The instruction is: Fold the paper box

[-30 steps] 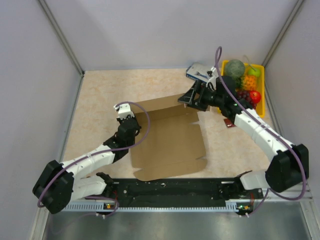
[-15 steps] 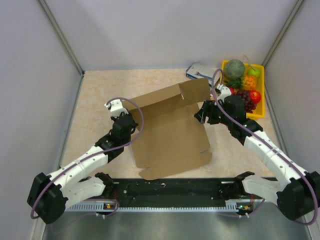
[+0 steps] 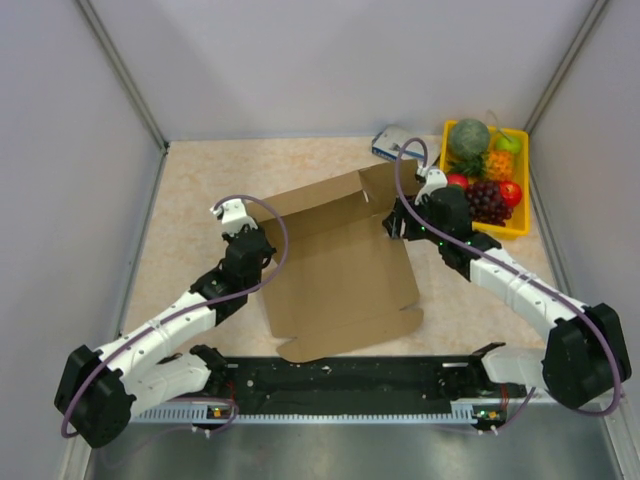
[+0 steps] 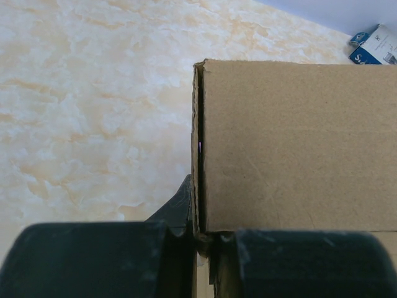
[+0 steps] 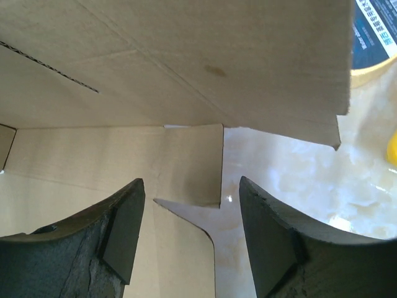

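Observation:
The paper box (image 3: 340, 275) is a large brown cardboard blank lying on the table's middle, its rear panel (image 3: 335, 197) tilted up. My left gripper (image 3: 264, 262) is at the box's left edge and shut on it. In the left wrist view the left gripper (image 4: 201, 239) pinches the edge of an upright cardboard panel (image 4: 291, 155). My right gripper (image 3: 396, 222) hovers at the box's right rear corner, open. In the right wrist view the right gripper (image 5: 192, 214) straddles a small flap (image 5: 192, 164) without touching it, and the raised panel (image 5: 186, 56) fills the view above.
A yellow tray (image 3: 524, 180) of toy fruit stands at the back right. A small blue-and-white carton (image 3: 392, 142) lies beside it, behind the box, and also shows as a carton (image 4: 375, 45) in the left wrist view. Grey walls enclose the table on three sides.
My right gripper has come down and forward from near the carton to the box's right rear corner, its jaws narrowing. The rear panel has risen. The left arm shifted slightly left, still gripping.

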Robot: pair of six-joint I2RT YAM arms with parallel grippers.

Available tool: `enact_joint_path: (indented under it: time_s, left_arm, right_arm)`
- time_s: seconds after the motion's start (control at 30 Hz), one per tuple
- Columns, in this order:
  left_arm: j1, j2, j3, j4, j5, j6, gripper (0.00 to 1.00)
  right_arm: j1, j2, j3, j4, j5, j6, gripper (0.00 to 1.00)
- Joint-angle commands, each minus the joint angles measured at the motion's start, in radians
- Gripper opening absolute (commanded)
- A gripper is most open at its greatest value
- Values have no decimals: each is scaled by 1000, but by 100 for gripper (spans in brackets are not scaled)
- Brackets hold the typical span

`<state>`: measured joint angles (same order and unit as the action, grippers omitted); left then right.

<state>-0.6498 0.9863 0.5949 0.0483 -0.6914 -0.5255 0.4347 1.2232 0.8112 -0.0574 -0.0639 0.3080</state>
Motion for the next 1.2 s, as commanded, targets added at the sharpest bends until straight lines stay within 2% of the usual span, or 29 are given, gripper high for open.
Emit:
enact_joint_path:
  time_s: [0.0, 0.23, 0.4, 0.47, 0.5, 0.53, 0.73, 1.17]
  left_arm:
    - [4, -23, 37, 50, 0, -2, 0]
    - [6, -28, 26, 55, 3, -13, 0]
    - [6, -21, 26, 55, 0, -18, 0]
    - [4, -17, 25, 55, -6, -16, 0]
    - [4, -12, 23, 56, -10, -18, 0]
    - [4, -9, 22, 58, -11, -18, 0]
    - [4, 17, 20, 70, -8, -30, 0]
    - [4, 2, 14, 67, 4, -51, 0]
  right_arm:
    - [22, -7, -27, 161, 15, -15, 62]
    - [22, 47, -44, 209, 13, -6, 62]
    - [27, 38, -61, 251, -28, 13, 58]
    - [32, 15, -69, 263, -53, 31, 52]
    - [35, 6, -75, 268, -62, 39, 44]
    - [41, -7, -81, 271, -60, 46, 42]
    - [104, -51, -95, 298, -45, 104, 43]
    - [139, 168, -152, 510, -97, 230, 45]
